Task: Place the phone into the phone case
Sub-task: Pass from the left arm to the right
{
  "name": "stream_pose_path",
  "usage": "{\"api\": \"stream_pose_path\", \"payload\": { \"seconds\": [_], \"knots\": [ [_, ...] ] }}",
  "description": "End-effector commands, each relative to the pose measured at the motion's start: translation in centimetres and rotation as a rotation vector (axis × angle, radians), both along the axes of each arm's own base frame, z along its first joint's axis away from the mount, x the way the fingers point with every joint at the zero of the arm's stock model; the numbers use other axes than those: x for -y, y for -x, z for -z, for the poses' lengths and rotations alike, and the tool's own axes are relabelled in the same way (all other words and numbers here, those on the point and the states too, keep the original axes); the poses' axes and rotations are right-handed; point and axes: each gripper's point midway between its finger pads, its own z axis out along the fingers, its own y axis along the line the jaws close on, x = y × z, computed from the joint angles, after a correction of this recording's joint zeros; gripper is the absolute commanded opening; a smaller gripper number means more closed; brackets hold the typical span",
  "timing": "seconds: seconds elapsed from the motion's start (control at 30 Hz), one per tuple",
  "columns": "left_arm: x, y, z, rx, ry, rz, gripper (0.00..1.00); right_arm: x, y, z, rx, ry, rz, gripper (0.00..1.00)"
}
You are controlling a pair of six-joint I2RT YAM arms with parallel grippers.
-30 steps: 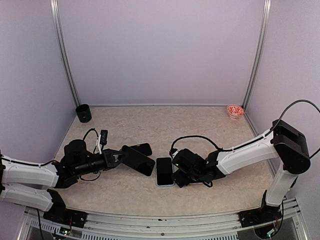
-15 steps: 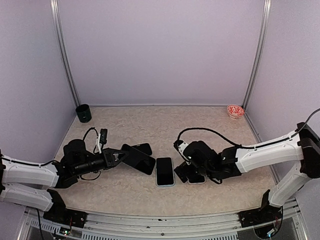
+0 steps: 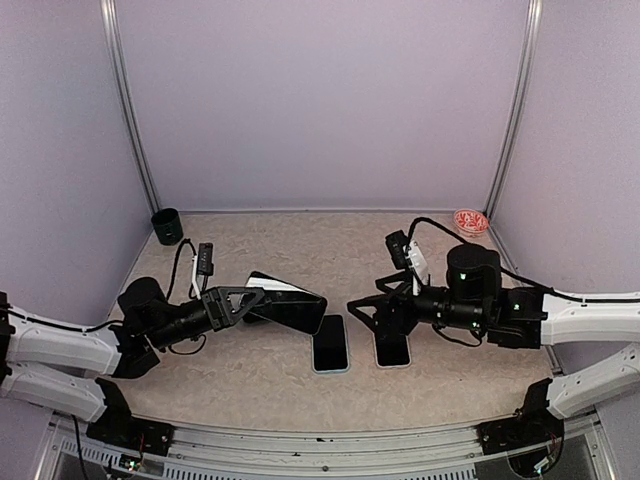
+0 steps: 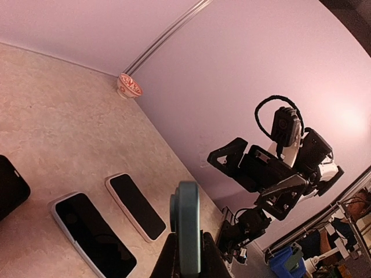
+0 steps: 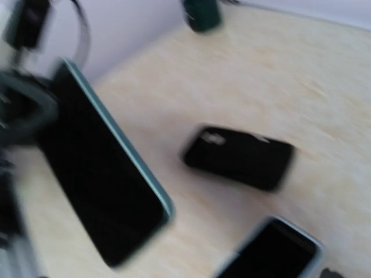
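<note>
I had the left gripper (image 3: 252,300) clamped on what looked like the teal-edged phone (image 3: 295,308), tilted up left of centre, presumably to present it to the right gripper (image 3: 364,307), which was spread wide and empty opposite, black phone case (image 5: 240,157) lying flat just beyond.

The left hand (image 4: 186,258) pinches a grey-green slab (image 4: 186,226), seen edge-on and upright; phone or case, I cannot tell. Beyond it two phones lie screen-up side by side on the mottled tabletop (image 4: 58,121): a nearer one with a pale blue rim (image 4: 93,234) and a white-rimmed one (image 4: 136,205) just beside it. A black phone case (image 4: 8,185) is cut off by the left edge. A small red-and-white bowl (image 4: 128,86) sits against the far wall. The right hand (image 4: 246,174) hangs above the tabletop, fingers spread.
</note>
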Motion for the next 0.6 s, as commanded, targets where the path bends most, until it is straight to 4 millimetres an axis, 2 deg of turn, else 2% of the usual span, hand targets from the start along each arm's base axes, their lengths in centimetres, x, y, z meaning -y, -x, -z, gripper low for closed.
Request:
{"api": "stream_pose_path", "payload": {
  "seconds": [0.0, 0.23, 0.57],
  "knots": [
    [1.4, 1.5, -6.9, 0.208, 0.164, 0.066, 0.00, -0.8, 1.5, -4.0, -0.047, -0.213, -0.120, 1.00],
    [3.9, 2.7, -9.6, 0.274, 0.263, 0.162, 0.00, -1.7, 2.5, -6.4, -0.051, -0.278, -0.206, 1.00],
    [5.9, 2.4, -10.2, 0.271, 0.329, 0.218, 0.00, -2.1, 4.1, -7.3, -0.057, -0.345, -0.308, 0.99]
  ]
}}
